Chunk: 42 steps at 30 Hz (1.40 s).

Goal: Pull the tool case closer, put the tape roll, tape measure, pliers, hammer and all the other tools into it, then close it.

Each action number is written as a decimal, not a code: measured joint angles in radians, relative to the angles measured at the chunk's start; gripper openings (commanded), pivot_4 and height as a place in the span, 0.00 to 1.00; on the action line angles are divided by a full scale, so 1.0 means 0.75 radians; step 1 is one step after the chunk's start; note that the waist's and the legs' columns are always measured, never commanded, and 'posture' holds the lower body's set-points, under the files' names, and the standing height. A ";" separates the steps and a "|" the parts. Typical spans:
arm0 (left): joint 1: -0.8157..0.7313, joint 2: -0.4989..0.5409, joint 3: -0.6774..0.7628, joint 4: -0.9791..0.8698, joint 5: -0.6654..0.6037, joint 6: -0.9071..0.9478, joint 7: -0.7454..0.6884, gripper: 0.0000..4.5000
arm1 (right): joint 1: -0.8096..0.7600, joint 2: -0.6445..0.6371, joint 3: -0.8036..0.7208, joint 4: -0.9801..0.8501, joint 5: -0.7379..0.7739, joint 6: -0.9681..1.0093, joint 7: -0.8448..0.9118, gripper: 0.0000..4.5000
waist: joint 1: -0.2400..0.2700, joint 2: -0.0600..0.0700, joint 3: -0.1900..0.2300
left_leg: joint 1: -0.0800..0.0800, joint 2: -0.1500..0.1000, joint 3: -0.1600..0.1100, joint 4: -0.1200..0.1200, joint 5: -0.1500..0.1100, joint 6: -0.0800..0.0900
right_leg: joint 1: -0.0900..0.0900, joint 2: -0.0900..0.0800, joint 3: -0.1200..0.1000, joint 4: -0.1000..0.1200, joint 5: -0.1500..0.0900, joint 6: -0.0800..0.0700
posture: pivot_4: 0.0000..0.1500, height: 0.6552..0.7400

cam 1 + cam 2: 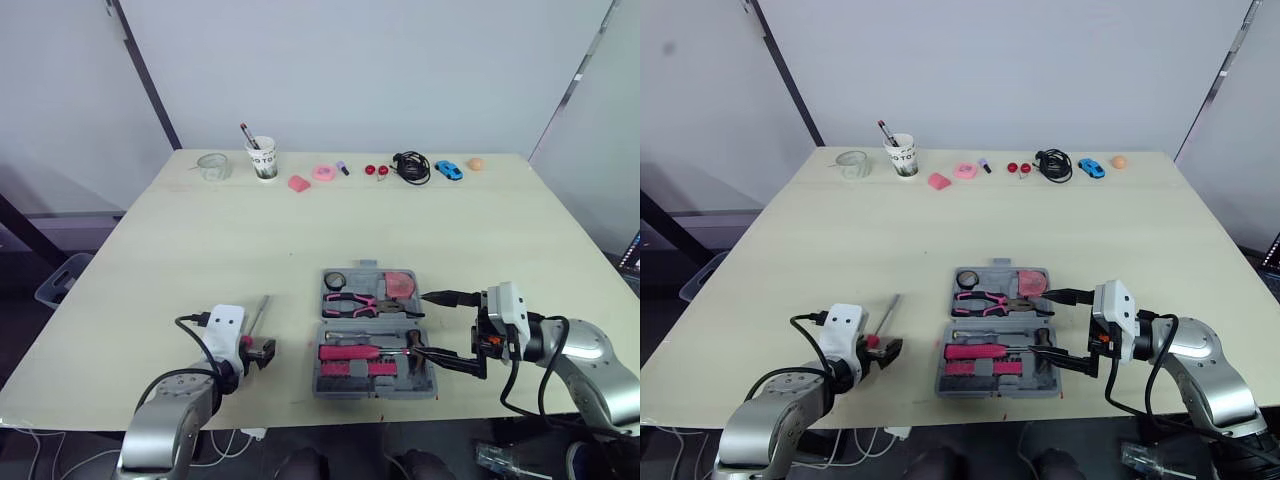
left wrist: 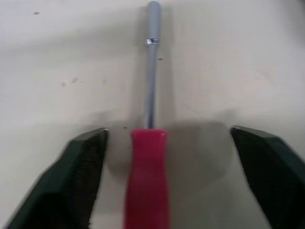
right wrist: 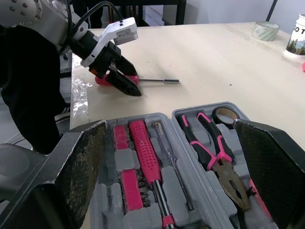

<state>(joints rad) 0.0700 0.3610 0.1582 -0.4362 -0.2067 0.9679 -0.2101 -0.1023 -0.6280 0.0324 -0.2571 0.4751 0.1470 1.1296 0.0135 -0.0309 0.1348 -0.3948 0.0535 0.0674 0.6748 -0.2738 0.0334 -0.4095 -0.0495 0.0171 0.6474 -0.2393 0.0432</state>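
Observation:
The grey tool case lies open near the table's front edge. Inside it I see black-and-pink pliers, a dark tape roll, a pink tape measure and a pink-handled hammer. My right gripper is open at the case's right side, its fingers pointing at the case. Left of the case, a screwdriver with a pink handle and grey shaft lies on the table. My left gripper is open, with one finger on each side of the handle.
Along the far edge stand a clear tape roll, a paper cup with pens, pink items, a black cable, a blue toy car and an orange ball. The case sits close to the front edge.

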 measured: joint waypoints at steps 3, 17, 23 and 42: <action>0.030 -0.011 0.002 -0.001 0.010 -0.045 0.001 0.30 | 0.000 0.000 0.000 0.000 -0.003 0.000 0.000 1.00 | 0.001 0.001 0.000 | 0.000 0.000 0.000 0.000 0.000 0.000 | 0.000 0.000 0.000 0.000 0.000 0.000 | 1.00 1.00; 0.070 0.055 -0.012 0.023 0.014 -0.175 -0.076 0.13 | -0.014 0.005 0.000 0.004 0.006 0.000 0.026 1.00 | -0.001 0.002 -0.001 | 0.000 0.000 0.000 0.000 0.000 0.000 | 0.000 0.001 0.000 0.000 0.000 0.000 | 1.00 1.00; 0.072 0.293 0.022 0.021 -0.021 -0.390 -0.355 0.13 | -0.031 0.003 -0.001 0.001 0.035 0.024 0.040 1.00 | 0.000 0.003 -0.001 | 0.000 0.002 0.001 -0.001 0.000 0.000 | -0.001 0.000 0.000 -0.001 0.000 0.000 | 1.00 1.00; -0.487 0.640 -0.490 0.114 -0.052 -0.640 -1.134 0.13 | 0.028 -0.079 -0.070 0.002 0.072 0.048 0.081 1.00 | 0.003 0.005 0.001 | -0.002 -0.002 0.008 -0.003 0.000 0.000 | 0.000 0.003 0.000 -0.004 0.000 0.000 | 1.00 1.00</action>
<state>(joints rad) -0.2952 0.8413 -0.2096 -0.3504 -0.2456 0.4876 -1.0604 -0.0812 -0.6874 -0.0201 -0.2557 0.5294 0.1834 1.1904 0.0157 -0.0273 0.1356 -0.3961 0.0523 0.0733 0.6729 -0.2737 0.0335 -0.4098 -0.0476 0.0171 0.6442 -0.2394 0.0435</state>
